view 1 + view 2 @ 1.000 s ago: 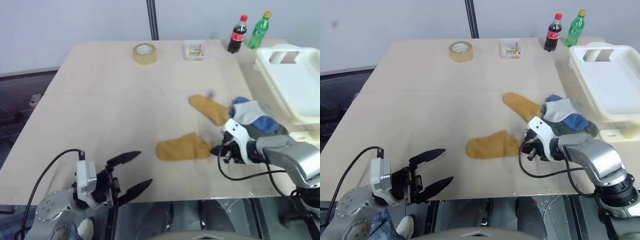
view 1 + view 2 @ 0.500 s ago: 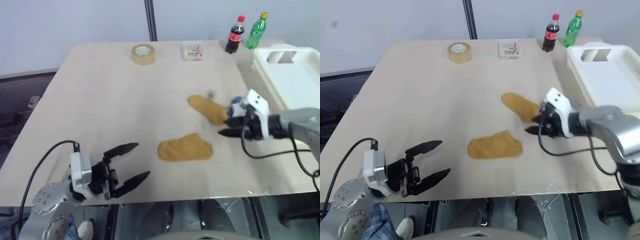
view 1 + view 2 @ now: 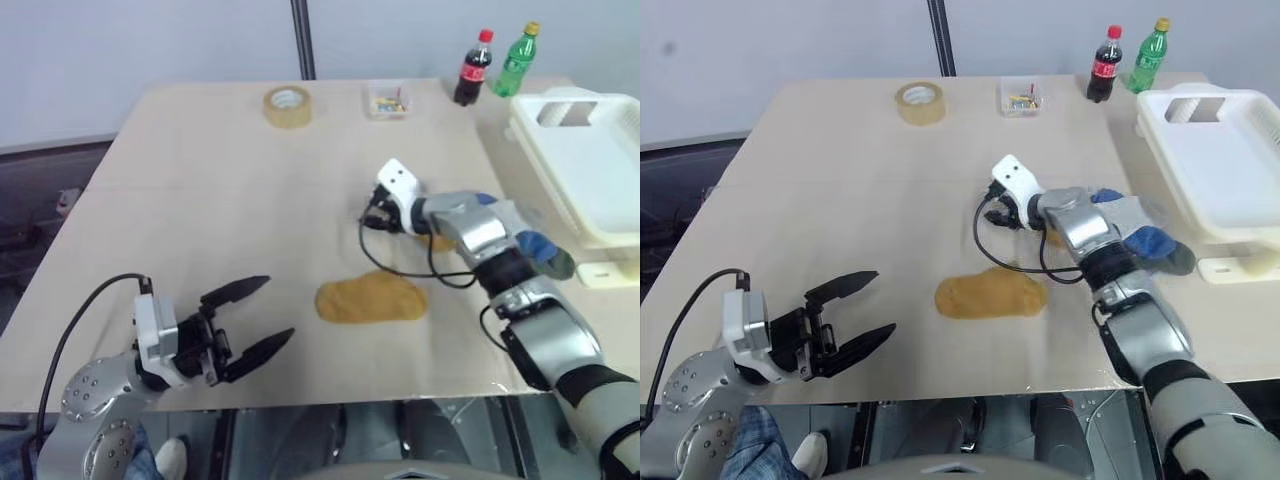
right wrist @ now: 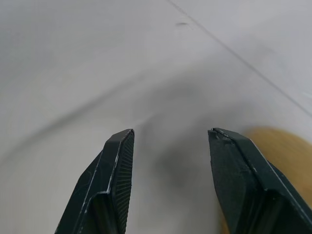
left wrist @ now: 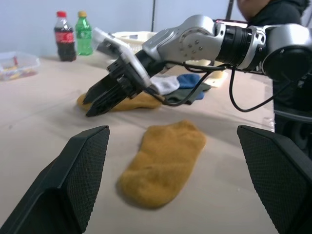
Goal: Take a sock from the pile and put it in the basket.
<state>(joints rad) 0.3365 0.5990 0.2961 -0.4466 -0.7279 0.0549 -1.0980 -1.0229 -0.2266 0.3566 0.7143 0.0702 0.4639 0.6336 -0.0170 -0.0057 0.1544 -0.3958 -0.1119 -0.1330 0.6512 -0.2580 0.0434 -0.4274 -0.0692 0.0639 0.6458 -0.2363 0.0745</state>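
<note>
Mustard-tan and limp, the sock (image 3: 370, 298) lies flat near the pile (image 3: 510, 235), best pinched mid-fold, while the right gripper (image 3: 372, 217) hovers parted and empty.

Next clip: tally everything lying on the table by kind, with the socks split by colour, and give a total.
Tan socks: 2
Blue sock: 1
Pale grey sock: 1
Dark green sock: 1
Bottles: 2, cola and green
Tape roll: 1
Clear box: 1
White basket: 1
Total: 10
</note>
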